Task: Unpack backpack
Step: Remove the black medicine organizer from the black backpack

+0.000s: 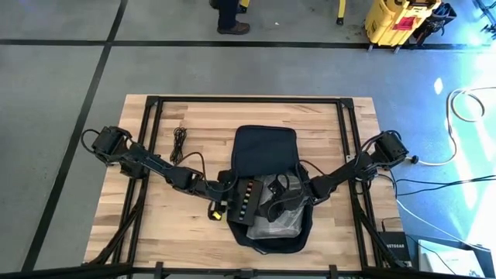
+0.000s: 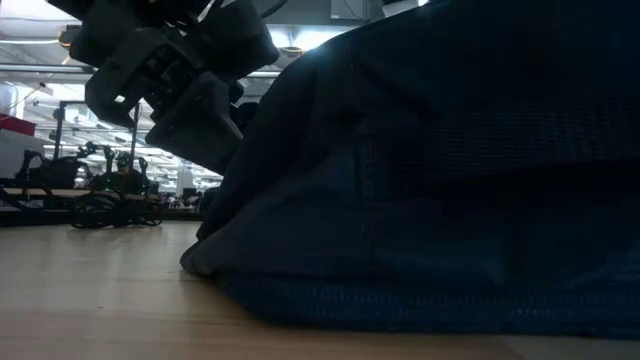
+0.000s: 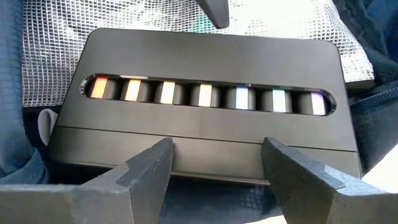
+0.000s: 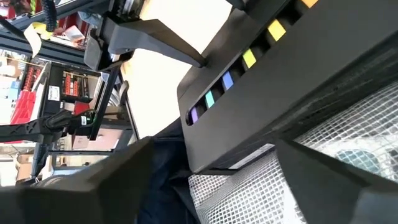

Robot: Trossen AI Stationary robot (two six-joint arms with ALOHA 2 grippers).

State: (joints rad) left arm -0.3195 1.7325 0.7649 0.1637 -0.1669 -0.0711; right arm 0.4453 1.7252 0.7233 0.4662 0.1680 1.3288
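The dark backpack (image 1: 265, 155) lies open on the wooden table, its near end spread wide; in the low view it fills the right side (image 2: 450, 200). A black box (image 3: 211, 68) with a row of coloured markers in a window lies on a white mesh pouch (image 3: 56, 43) at the opening's left side (image 1: 246, 200). My left gripper (image 3: 217, 155) is open, its fingertips just before the box's near long side. My right gripper (image 4: 211, 155) is open at the box's opposite side, with the box's long edge (image 4: 249, 143) between its fingers. My left gripper slants down at the box's near long side (image 3: 214, 158) from the table's left, and I cannot tell whether its fingertips touch it. My right gripper slants down from the table's right, its open jaws on either side of the box's edge; whether a finger touches it I cannot tell.
A coiled black cable (image 1: 180, 142) lies on the table at the far left. A small yellow-and-black thing (image 1: 216, 214) sits by the left gripper. Black frame rails run along the table's edges (image 1: 248, 99). A person's feet (image 1: 231, 23) stand beyond the far edge.
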